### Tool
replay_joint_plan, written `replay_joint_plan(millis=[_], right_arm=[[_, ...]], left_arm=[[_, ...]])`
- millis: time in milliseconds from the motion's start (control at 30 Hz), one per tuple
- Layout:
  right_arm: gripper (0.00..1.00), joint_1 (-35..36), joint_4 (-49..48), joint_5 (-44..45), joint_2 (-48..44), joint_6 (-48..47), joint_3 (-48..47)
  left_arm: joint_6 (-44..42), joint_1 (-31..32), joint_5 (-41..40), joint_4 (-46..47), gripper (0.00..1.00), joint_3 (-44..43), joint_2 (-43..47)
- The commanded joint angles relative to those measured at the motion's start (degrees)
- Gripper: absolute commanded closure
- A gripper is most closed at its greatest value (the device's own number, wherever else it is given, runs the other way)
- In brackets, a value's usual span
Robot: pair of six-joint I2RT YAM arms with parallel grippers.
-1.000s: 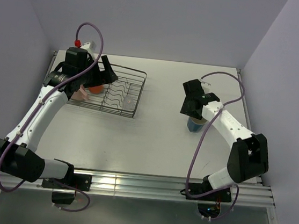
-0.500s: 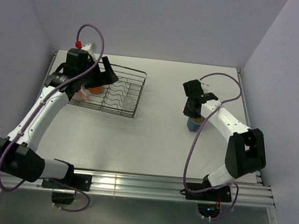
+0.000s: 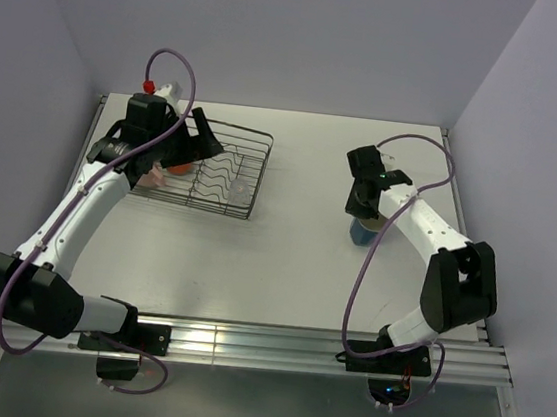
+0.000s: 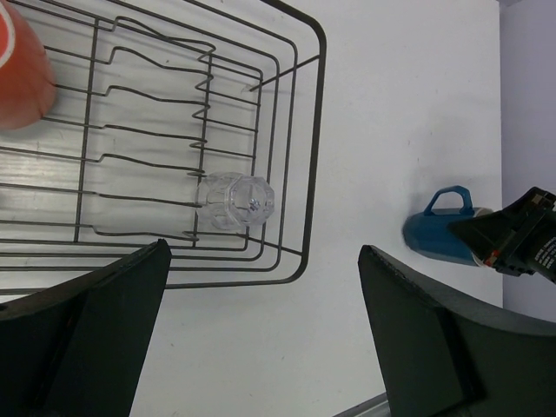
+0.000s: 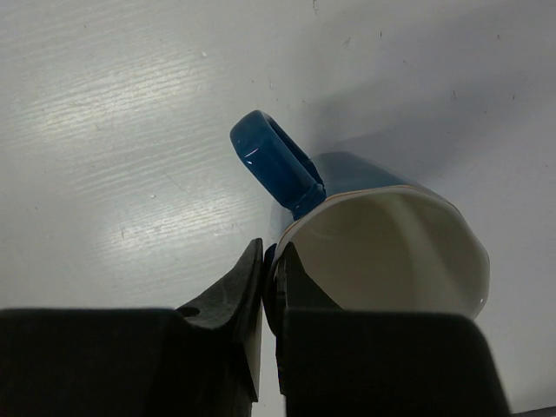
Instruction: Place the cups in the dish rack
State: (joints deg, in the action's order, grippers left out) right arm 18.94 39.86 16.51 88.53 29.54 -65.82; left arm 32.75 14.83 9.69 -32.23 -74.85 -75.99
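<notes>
A blue cup (image 3: 361, 234) with a pale inside stands on the white table at the right. My right gripper (image 3: 362, 211) is shut on its rim (image 5: 300, 228) beside the handle (image 5: 276, 163), one finger inside the cup and one outside. The dark wire dish rack (image 3: 259, 178) sits at the left. It holds an orange cup (image 3: 178, 166), a pink cup (image 3: 151, 177) and a clear glass tumbler (image 4: 236, 201). My left gripper (image 4: 265, 254) hovers open over the rack, holding nothing. The blue cup (image 4: 437, 237) also shows in the left wrist view.
The table (image 3: 283, 259) is walled at the back and sides by pale purple panels. A metal rail (image 3: 273, 344) runs along the near edge where both arm bases sit. Purple cables loop above each arm.
My right gripper has closed onto the blue cup's rim. The left arm has shifted only slightly above the rack.
</notes>
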Motion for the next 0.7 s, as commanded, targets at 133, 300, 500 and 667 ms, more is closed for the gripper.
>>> replay_joint_plan(millis=[133, 300, 500, 667], right_arm=[[1.0, -0.57, 4.35, -2.87, -6.96, -1.24, -12.81], [1.0, -0.48, 3.66, -12.01, -4.87, 0.51, -30.62], [1.0, -0.31, -8.82, -35.92, 4.0, 8.6, -47.78], [1.0, -0.31, -20.91, -45.07, 9.11, 16.31, -50.73]], left_arm=[[1.0, 0.29, 5.94, 5.07, 0.03, -0.82, -0.74], [1.43, 0.2, 10.34, 9.19, 0.02, -0.74, -0.83], [4.85, -0.77, 15.87, 18.07, 0.01, -4.07, -3.11], [12.06, -2.52, 22.9, 38.65, 0.01, -0.67, -5.58]])
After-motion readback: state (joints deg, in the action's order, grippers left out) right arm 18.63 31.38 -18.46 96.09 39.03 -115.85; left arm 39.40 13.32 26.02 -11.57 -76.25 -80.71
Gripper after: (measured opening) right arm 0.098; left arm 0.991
